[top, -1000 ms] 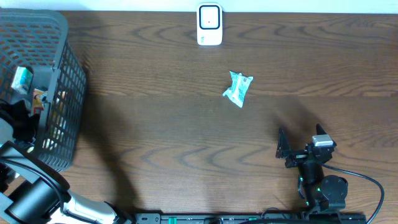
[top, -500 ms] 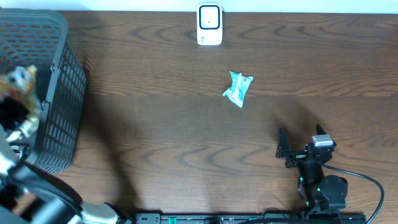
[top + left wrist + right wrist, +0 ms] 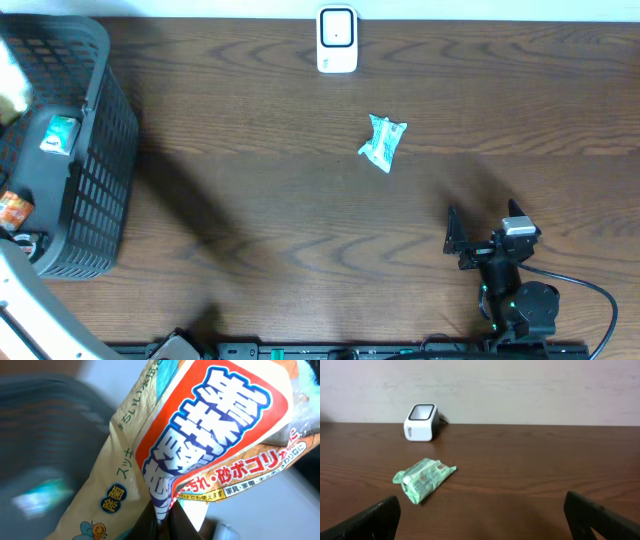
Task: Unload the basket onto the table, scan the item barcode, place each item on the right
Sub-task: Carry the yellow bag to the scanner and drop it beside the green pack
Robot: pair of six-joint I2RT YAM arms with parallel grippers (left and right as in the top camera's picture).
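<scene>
My left gripper [image 3: 172,510] is shut on the bottom edge of a tan packet [image 3: 210,435] with a red-orange label and Japanese print, which fills the left wrist view. In the overhead view only a pale blur [image 3: 10,85] shows at the left edge above the basket. The white barcode scanner [image 3: 337,40] stands at the far middle of the table, also seen as the scanner [image 3: 421,422] in the right wrist view. My right gripper [image 3: 484,224] rests open near the front right, with nothing between its fingers [image 3: 375,520].
A dark mesh basket [image 3: 105,150] at the left holds a teal item [image 3: 62,135] and an orange item [image 3: 14,210]. A green wrapped packet [image 3: 383,142] lies on the wood table right of centre, in front of the scanner; it shows as the green packet [image 3: 423,478].
The left arm has lifted the packet out of the basket and swung it up toward the left frame edge. The right arm has not moved.
</scene>
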